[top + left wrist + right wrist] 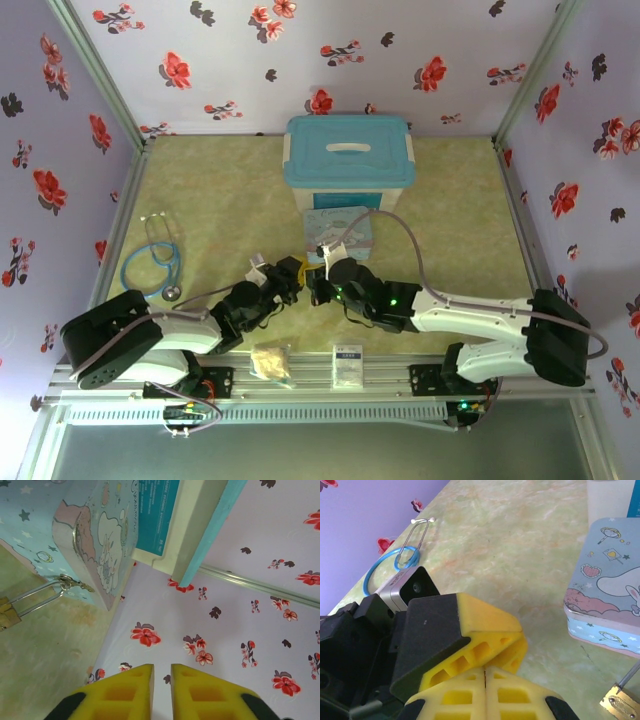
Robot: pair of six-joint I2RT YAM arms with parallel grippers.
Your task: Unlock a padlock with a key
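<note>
The brass padlock [7, 614] hangs by its silver shackle [35, 597] from the clasp of the blue cartoon tin [75, 535]. Its body also shows near the tin [610, 595] as the padlock [620, 706]. My left gripper [162, 666] has a narrow gap between its yellow fingers, with nothing in it. My right gripper [485, 669] is shut, tips pressed together. A thin dark line sits in their seam; I cannot tell whether it is the key. The left gripper's fingers [490, 630] lie right against the right tips. Both grippers [305, 280] meet just in front of the tin [340, 235].
A white storage box with a teal lid [348, 165] stands behind the tin. A blue stethoscope [155, 262] lies at the left of the mat. A small packet [270, 360] and a white card [348, 362] rest on the front rail. Floral walls enclose three sides.
</note>
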